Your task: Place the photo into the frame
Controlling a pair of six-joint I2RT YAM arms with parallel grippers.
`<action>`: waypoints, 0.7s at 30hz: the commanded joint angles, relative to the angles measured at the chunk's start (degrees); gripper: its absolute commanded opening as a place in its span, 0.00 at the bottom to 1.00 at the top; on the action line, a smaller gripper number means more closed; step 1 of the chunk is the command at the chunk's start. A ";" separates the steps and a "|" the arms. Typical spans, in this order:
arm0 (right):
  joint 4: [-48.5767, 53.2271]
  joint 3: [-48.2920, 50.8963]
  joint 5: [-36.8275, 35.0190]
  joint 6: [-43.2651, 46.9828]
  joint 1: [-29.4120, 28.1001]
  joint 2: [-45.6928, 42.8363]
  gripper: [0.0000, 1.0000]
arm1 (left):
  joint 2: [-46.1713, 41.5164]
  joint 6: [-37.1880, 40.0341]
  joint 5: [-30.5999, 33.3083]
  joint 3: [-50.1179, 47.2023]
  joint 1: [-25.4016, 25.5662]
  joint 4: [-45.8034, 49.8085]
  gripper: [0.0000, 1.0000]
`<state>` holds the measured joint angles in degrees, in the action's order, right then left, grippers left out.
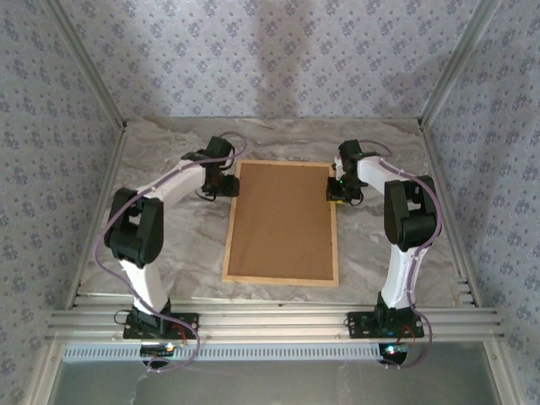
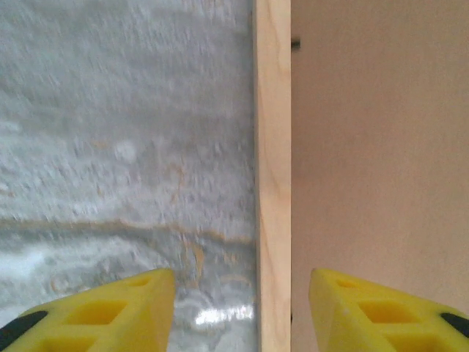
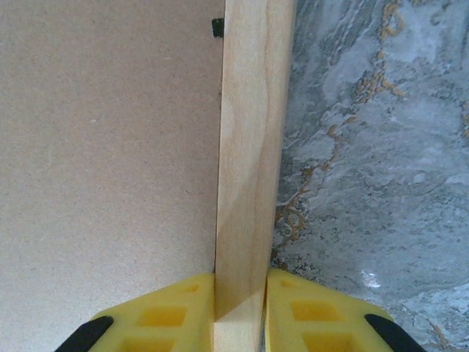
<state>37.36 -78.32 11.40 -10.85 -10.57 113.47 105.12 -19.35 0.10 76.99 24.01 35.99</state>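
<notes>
The frame (image 1: 280, 280) lies flat on the marble-patterned table (image 1: 194, 245), roughly midway between the two arms, with its long sides running away from the arm bases. A plain brown backing board (image 1: 283, 219) fills its opening, so the frame shows its back side up. Seen from above, both arms curve inward to the far end of the frame. The left gripper (image 1: 226, 187) is at the left long side near the far corner, and the right gripper (image 1: 336, 192) is at the right long side opposite it. In the left wrist view, the left gripper (image 2: 240, 277) has its jaws open with the yellow fingers (image 2: 110, 315) set wide apart. They straddle the pale wood rail (image 2: 272, 147), and a gap shows on each side of it. The table is on one side and the brown board (image 2: 381, 147) on the other. In the right wrist view, the right gripper (image 3: 240, 282) is closed on the rail (image 3: 253, 147). Its yellow fingers (image 3: 161, 315) press against both faces of the wood, one on the board side and one on the table side. A small dark tab (image 3: 218, 28) sits at the inner edge of the rail, against the board (image 3: 110, 147).
</notes>
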 commanded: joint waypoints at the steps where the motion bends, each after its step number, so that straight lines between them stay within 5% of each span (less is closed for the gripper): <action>1: -0.76 0.50 -0.06 1.71 -0.22 2.46 0.23 | -2.56 -1.65 -4.15 -4.46 0.09 -1.27 0.50; 21: -0.98 1.06 0.03 1.93 -0.26 2.37 0.22 | 2.31 -1.92 -5.83 -6.93 0.43 -4.27 0.45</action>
<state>37.36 -78.32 11.40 -10.61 -10.57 113.47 106.32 -20.69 -4.45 69.91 24.14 32.53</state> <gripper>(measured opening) 0.226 0.447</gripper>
